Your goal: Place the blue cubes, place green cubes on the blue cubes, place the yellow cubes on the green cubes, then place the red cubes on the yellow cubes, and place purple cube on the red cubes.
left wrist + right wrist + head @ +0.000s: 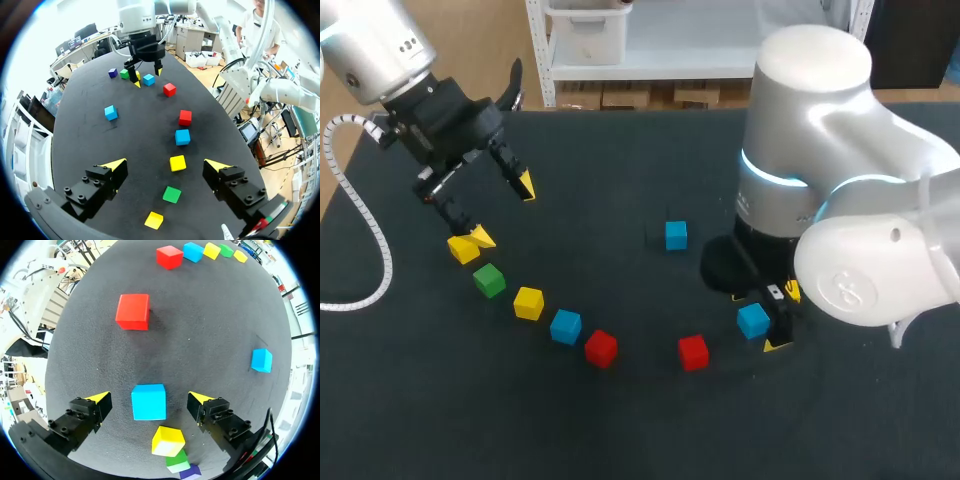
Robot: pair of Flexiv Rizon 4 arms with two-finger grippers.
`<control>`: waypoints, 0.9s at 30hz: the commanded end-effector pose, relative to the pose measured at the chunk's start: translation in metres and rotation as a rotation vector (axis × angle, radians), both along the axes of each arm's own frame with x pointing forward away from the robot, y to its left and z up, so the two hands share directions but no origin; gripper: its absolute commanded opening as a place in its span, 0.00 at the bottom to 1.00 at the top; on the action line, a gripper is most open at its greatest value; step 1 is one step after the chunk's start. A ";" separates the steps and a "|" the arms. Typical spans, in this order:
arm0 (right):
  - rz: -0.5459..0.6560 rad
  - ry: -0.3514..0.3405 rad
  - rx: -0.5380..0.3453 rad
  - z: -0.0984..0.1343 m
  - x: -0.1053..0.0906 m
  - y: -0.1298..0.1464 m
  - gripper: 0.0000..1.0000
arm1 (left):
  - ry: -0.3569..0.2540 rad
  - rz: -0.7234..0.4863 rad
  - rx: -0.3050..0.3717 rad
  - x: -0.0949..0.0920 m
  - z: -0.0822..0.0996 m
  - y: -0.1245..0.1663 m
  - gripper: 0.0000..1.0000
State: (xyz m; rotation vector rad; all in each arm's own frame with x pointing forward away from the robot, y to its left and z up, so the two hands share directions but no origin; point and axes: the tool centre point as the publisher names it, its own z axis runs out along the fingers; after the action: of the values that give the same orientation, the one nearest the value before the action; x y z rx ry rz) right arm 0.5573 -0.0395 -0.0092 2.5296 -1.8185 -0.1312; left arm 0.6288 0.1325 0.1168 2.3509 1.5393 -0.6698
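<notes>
- Tools: right tool [148, 398] is gaping wide, gripping nothing, straddling blue cube [753, 320] at lower right of head view, fingers clear of it.
- Left tool [502, 211] is gaping wide, empty, hovering upper left near yellow cube [463, 250].
- Bench [620, 420] is carrying second blue cube [676, 235] near centre.

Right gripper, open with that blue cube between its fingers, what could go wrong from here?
One: a yellow cube lies close to the blue cube, under the right gripper, with a green cube and a purple cube just past it; lowering could bump them. Two: both fingers stand clear of the blue cube, so an off-centre close might push or twist it rather than grip it.
</notes>
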 end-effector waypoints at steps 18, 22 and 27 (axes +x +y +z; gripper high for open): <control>-0.020 -0.017 0.008 0.003 0.011 0.000 0.00 | -0.002 -0.001 0.000 0.000 0.000 0.001 1.00; -0.055 -0.031 0.010 0.011 0.018 0.001 0.00 | -0.002 -0.001 0.000 0.000 0.000 0.001 1.00; -0.109 -0.048 0.000 0.016 0.037 0.004 0.00 | -0.002 -0.001 0.000 0.000 0.000 0.001 1.00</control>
State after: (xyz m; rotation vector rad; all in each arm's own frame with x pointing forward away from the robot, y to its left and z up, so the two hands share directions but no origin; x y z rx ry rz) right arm 0.5865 -0.0381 0.0067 2.4653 -1.9741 -0.0701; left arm 0.6288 0.1325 0.1168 2.3509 1.5392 -0.6698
